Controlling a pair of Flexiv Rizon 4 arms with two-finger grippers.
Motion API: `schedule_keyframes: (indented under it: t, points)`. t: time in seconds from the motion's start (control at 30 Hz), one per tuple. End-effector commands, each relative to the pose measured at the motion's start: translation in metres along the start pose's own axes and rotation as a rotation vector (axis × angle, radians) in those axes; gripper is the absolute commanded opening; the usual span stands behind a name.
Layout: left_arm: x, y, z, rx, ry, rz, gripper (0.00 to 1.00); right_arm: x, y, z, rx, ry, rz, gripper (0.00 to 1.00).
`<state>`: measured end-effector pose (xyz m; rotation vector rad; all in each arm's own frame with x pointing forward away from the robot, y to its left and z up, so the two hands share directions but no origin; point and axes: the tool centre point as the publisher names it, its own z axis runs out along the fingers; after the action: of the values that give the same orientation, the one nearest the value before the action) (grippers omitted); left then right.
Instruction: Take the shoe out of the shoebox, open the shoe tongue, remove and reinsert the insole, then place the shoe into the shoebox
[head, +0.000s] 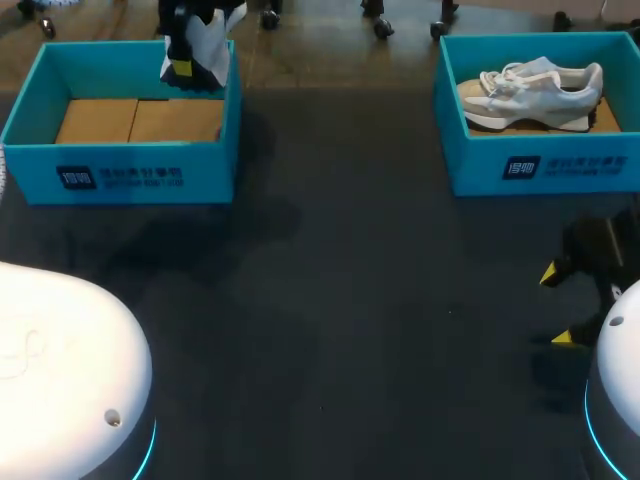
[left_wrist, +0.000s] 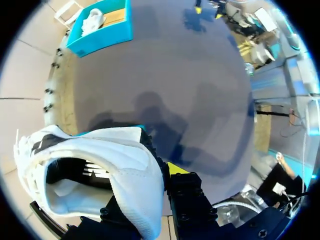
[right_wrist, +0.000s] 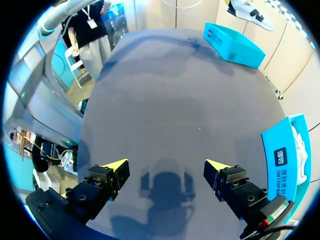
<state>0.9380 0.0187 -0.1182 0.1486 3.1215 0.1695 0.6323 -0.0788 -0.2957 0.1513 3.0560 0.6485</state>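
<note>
My left gripper (head: 183, 66) hangs over the far wall of the left blue shoebox (head: 120, 172), shut on a white shoe (head: 207, 42). In the left wrist view the fingers pinch the shoe's side wall (left_wrist: 135, 180) and the shoe's opening faces the camera, with the gripper (left_wrist: 161, 176) partly hidden behind it. A second white shoe (head: 530, 90) sits upright in the right blue shoebox (head: 540, 165). My right gripper (head: 556, 305) is low over the dark table in front of that box, open with nothing between its fingers (right_wrist: 167, 165).
The left shoebox shows a bare cardboard floor (head: 140, 120). The dark table (head: 340, 300) stretches between the two boxes. Seen from the right wrist, the right shoebox (right_wrist: 280, 155) is close beside the gripper and the left shoebox (right_wrist: 232, 46) is far across the table.
</note>
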Motion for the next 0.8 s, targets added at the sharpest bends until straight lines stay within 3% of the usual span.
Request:
schedule_keyframes:
  t: [0.03,0.27,0.43,0.6,0.8]
  points:
    - [-0.034,0.027,-0.001,0.009,0.008,-0.022,0.0,0.001,0.0,0.0,0.001,-0.002,0.0,1.0]
    - [-0.097,0.074,0.016,0.024,0.087,-0.114,0.0,0.001,0.0,0.0,0.001,-0.002,0.0,1.0]
    - [-0.12,0.098,0.026,0.029,0.113,-0.125,0.0,0.001,0.0,0.0,0.001,-0.002,0.0,1.0]
    - [-0.127,0.121,0.039,0.027,0.12,-0.129,0.0,0.001,0.0,0.0,0.001,-0.002,0.0,1.0]
    - [-0.115,0.142,0.051,0.024,0.11,-0.062,0.0,0.001,0.0,0.0,0.001,-0.002,0.0,1.0]
